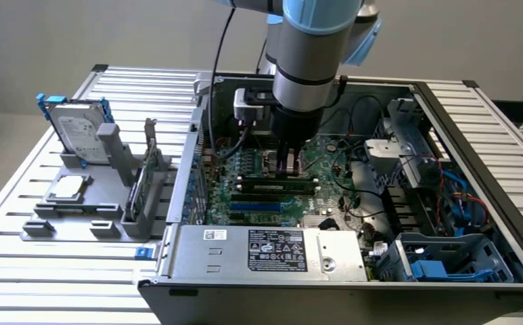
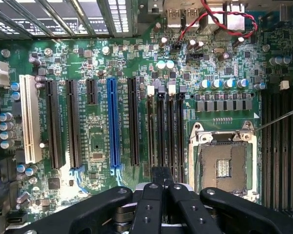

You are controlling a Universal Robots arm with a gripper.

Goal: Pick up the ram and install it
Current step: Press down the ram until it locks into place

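Note:
My gripper [image 1: 288, 169] reaches down into the open computer case [image 1: 478, 128], its black fingers pressed together with nothing visible between them. In the wrist view the shut gripper [image 2: 161, 171] hovers right over the row of black memory slots [image 2: 171, 126] beside the empty processor socket [image 2: 223, 163]. In the exterior view a long thin green-edged stick, the ram [image 1: 275, 180], lies along a slot directly under the fingertips. Whether the fingertips touch it I cannot tell.
A blue slot [image 2: 112, 124] and black card slots [image 2: 71, 124] run parallel to the memory slots. Outside the case, on the exterior view's left, a grey holder [image 1: 72, 223] carries a silver hard drive [image 1: 76, 132] and a bracketed card [image 1: 148, 162]. The power supply [image 1: 270, 250] sits at the case front.

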